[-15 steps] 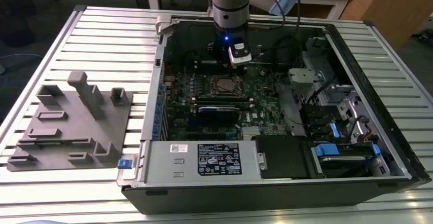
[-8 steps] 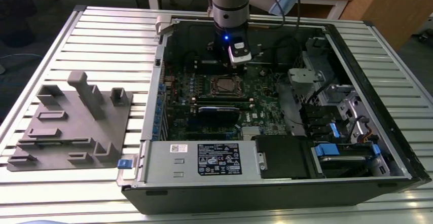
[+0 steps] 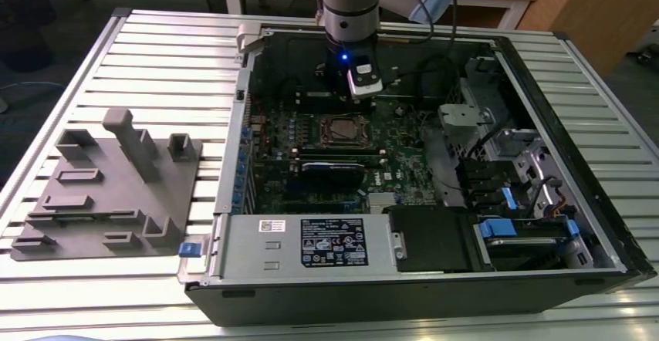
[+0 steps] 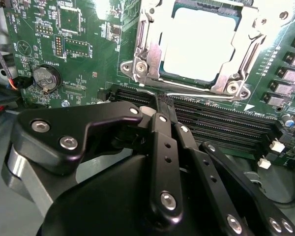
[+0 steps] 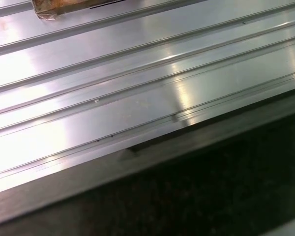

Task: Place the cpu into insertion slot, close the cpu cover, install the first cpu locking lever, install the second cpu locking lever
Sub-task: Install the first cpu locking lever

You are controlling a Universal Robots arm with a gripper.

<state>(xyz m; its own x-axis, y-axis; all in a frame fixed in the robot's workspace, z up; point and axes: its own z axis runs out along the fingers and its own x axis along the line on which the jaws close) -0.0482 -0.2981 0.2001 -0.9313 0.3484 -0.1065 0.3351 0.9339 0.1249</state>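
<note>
Above the green motherboard (image 4: 91, 29), the pincer (image 4: 164, 102), pressed closed, is near the seated cpu (image 4: 199, 44).

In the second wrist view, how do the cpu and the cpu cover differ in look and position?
The cpu is a solid pale square; the cpu cover is a shiny open frame. The cpu sits inside the window; the cpu cover rings it. Both are silvery and square.

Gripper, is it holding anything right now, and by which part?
Nothing seems held. The gripper is shut, fingers together, tips at the wire locking lever beside the cpu cover; contact cannot be told. The cpu lies under that cover.
</note>
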